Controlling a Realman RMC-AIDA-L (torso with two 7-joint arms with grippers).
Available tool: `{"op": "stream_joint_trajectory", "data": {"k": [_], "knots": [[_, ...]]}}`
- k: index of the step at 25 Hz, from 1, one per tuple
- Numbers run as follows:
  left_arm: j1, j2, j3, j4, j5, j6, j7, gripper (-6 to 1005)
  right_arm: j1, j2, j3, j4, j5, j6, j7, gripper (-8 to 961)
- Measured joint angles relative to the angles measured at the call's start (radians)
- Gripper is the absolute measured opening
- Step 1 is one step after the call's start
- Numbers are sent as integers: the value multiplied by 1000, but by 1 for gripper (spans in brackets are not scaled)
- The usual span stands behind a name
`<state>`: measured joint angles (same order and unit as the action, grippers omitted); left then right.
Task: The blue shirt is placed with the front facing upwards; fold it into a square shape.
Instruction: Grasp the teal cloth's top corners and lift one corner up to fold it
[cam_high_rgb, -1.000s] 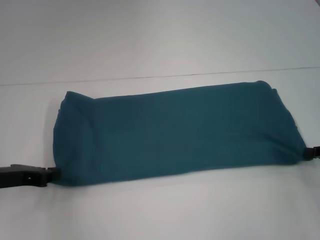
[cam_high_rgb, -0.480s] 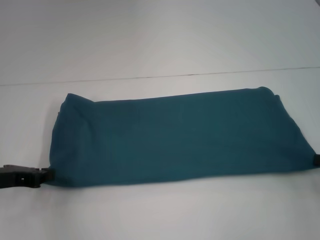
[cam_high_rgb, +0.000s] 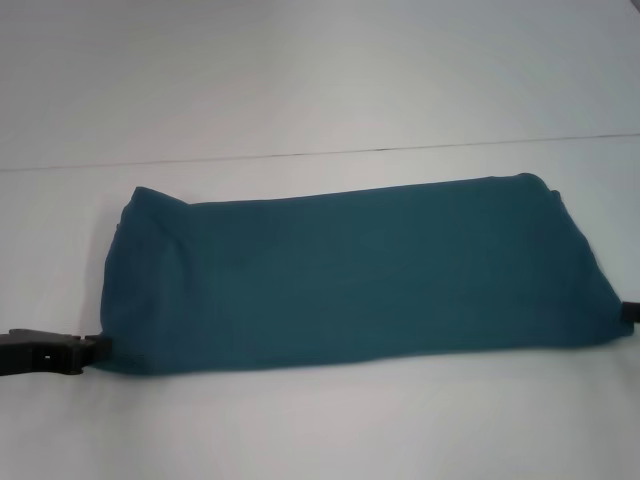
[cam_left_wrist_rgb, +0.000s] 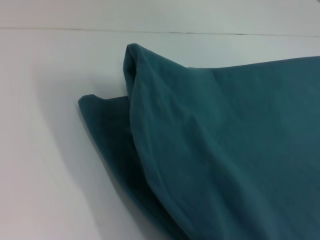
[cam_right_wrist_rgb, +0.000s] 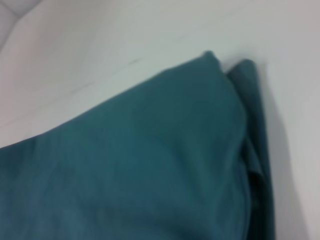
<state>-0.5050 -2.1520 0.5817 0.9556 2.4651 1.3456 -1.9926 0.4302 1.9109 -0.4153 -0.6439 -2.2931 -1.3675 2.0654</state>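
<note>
Soft, matt cotton-like cloth on the blue shirt (cam_high_rgb: 350, 275), lying on a smooth, matt white table (cam_high_rgb: 300, 80), with matt black plastic on the left gripper (cam_high_rgb: 95, 348) at its corner.

I can't see the shirt's (cam_high_rgb: 350, 280) lettering or neck label anywhere; only plain fabric faces up, and its lower layers are covered by the top fold. The left gripper (cam_high_rgb: 98, 345) reaches the shirt's near left corner, its arm cut off by the head view's left edge, and the fingers sit against or under the cloth, so I can't tell how they stand. The right gripper (cam_high_rgb: 631, 312) is a dark sliver at the right edge, mostly out of view. Neither wrist view shows any fingers, and the shirt (cam_left_wrist_rgb: 225, 150) runs past both pictures' edges (cam_right_wrist_rgb: 150, 165).
</note>
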Motion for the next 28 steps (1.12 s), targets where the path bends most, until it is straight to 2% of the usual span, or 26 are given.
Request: {"op": "stream_joint_trajectory", "data": {"k": [5,8,18,24,28], "knots": [[-1,0,-2,4,0,4,-26,29,-20,15,6,-80,77,-12,-18,176],[-2,2,-10,7,-2,1,-41,30,-23,16,6,-101,121,-21,-22,181],[1,5,-21,40,-2,-5,-173,399,12,30,0,-99,147,-32,-82,666],[5,10,-24,53,22,46,-325,646,41,30,-3,-97,145,-35,-83,858],[6,13,-25,64,46,94,-387,648,58,29,-4,-99,143,-36,-84,891]]}}
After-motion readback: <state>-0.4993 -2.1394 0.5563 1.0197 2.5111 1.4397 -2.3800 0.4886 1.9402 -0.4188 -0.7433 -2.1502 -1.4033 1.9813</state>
